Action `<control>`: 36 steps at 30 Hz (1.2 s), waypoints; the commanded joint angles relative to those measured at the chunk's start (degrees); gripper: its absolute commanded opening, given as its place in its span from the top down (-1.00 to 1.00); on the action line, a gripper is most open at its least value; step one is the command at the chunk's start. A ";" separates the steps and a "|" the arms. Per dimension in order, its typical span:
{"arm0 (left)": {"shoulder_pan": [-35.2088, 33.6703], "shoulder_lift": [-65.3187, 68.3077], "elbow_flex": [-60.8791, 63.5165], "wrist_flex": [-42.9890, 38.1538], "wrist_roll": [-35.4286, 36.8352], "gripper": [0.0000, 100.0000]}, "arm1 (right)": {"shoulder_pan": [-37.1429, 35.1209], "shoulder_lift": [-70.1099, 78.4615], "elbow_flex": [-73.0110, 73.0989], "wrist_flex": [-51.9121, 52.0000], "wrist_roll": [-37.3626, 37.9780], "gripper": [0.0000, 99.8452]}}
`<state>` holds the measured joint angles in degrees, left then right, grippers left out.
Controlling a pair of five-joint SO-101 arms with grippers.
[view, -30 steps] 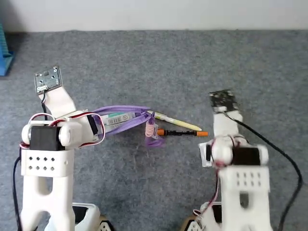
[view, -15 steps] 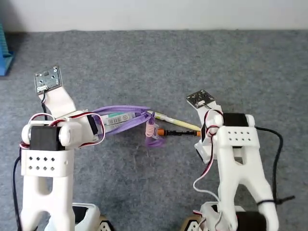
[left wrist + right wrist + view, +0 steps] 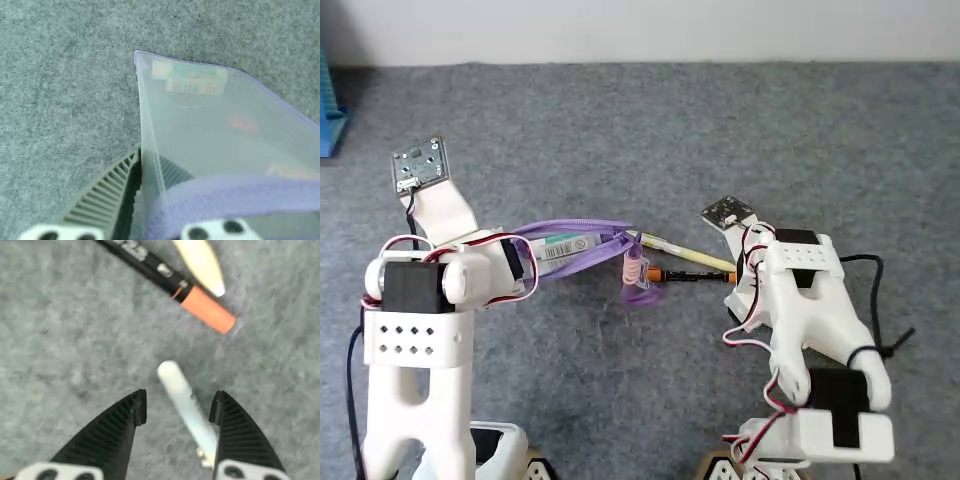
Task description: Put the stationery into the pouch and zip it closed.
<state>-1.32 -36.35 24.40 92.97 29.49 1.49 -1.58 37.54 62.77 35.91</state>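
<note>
A stick [image 3: 172, 380], perhaps a pen, is straddled lengthwise by the open right gripper [image 3: 180, 397]. The pouch [image 3: 575, 245] is clamped by the left gripper [image 3: 518, 262].

A coarse grey carpet [image 3: 620, 130] covers the whole work surface. A plain pale wall strip [image 3: 640, 30] runs along the top of the high view. At the upper left edge, a blue object [image 3: 328, 110] rests on the carpet, cut off by the frame.
</note>
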 commanded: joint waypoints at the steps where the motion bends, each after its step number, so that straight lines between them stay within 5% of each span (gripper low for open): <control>1: -0.62 1.67 1.10 0.97 0.53 0.98 | 1.01 2.33 -2.81 -2.51 2.46 0.56; 9: -0.62 1.49 1.10 0.97 0.53 0.98 | 1.10 4.53 -2.81 -2.86 2.64 0.99; 23: -0.62 1.67 0.66 1.93 0.53 0.98 | 4.97 -24.48 -2.81 4.62 2.11 0.98; 36: -0.53 1.85 -4.88 2.55 0.53 0.98 | -3.12 -58.07 -2.90 6.90 -23.91 0.98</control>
<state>-1.32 -35.56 22.11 94.46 29.49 1.76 -53.01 35.78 69.45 17.98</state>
